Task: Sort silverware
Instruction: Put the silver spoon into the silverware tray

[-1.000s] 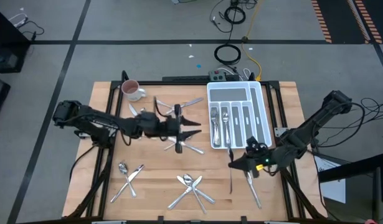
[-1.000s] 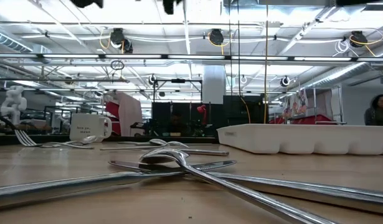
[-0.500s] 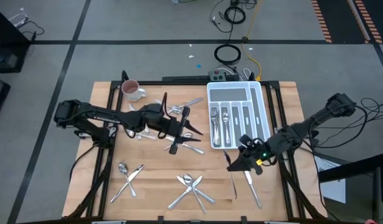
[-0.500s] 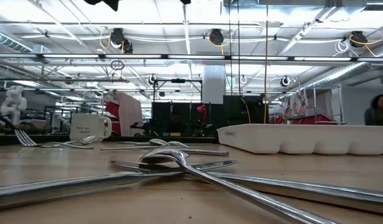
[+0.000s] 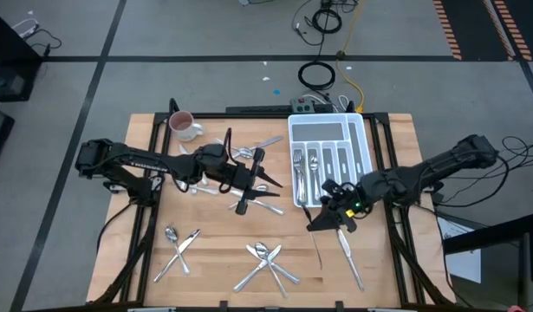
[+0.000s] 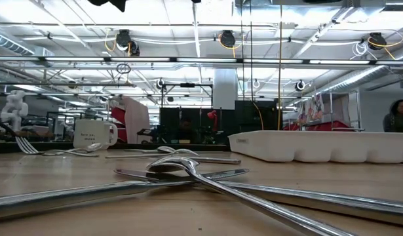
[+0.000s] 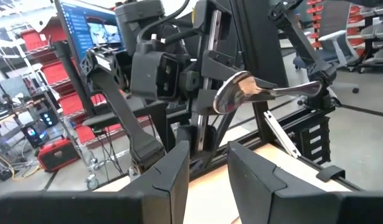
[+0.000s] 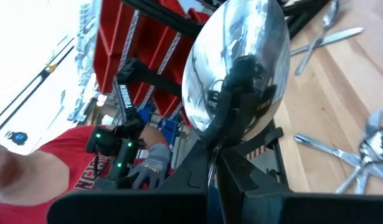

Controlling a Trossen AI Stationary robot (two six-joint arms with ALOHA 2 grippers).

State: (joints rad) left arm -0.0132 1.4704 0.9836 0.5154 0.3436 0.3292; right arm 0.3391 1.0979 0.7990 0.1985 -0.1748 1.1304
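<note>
— Silverware (image 5: 264,257) — where is it?
— Scattered over the wooden surface (image 5: 214,251); some lies in the white tray (image 5: 363,143) at 1 o'clock.
— And the right hand (image 5: 322,218)?
— Just below the tray, pressed together on a spoon (image 8: 236,62).
— The left hand (image 5: 264,175)?
— Near centre, part open and empty, beside the mug (image 5: 183,126) side at 11 o'clock.

Overhead views were evenly bright, shadows soft. Ceiling lights (image 6: 227,39) glared in low view; nearest silverware (image 6: 188,177) blurred.
</note>
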